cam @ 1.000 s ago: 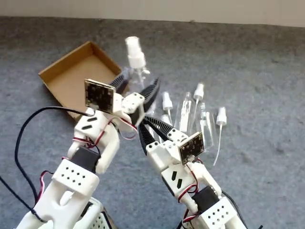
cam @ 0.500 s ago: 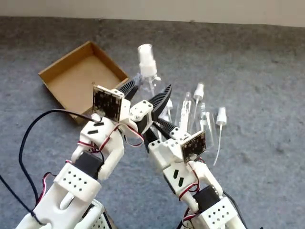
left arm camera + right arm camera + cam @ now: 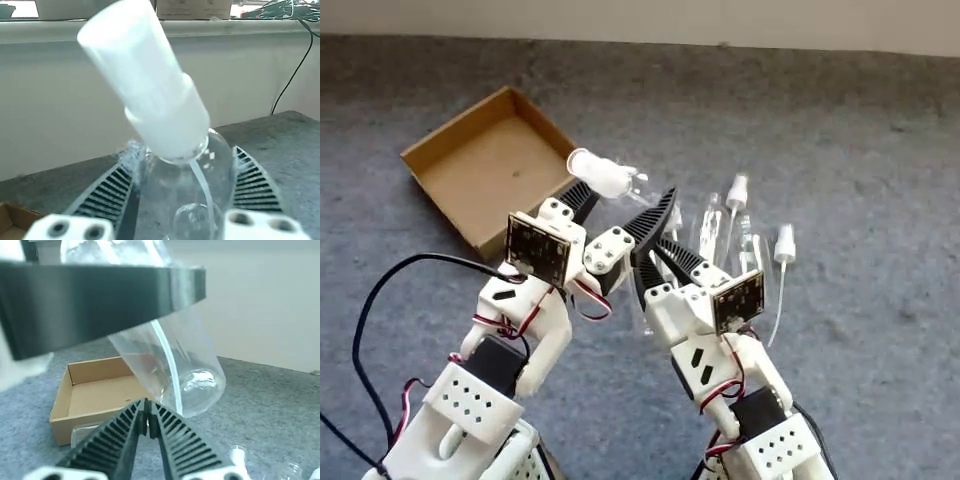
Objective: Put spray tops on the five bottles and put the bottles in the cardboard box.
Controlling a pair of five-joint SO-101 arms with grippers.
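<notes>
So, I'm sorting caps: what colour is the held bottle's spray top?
White spray top, left wrist view.

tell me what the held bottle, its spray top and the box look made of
bottle: probably clear, glossy plastic; you see straight through its wall and it catches bright highlights. Glass can't be ruled out.
spray top: opaque white plastic by the look, smooth and evenly moulded.
cardboard box: brown cardboard, dull and unprinted, with thin folded-up walls.

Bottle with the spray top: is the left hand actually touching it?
Touching. The left wrist view shows the bottle pinched between the left hand's ribbed fingers, which press against both its sides.
</notes>
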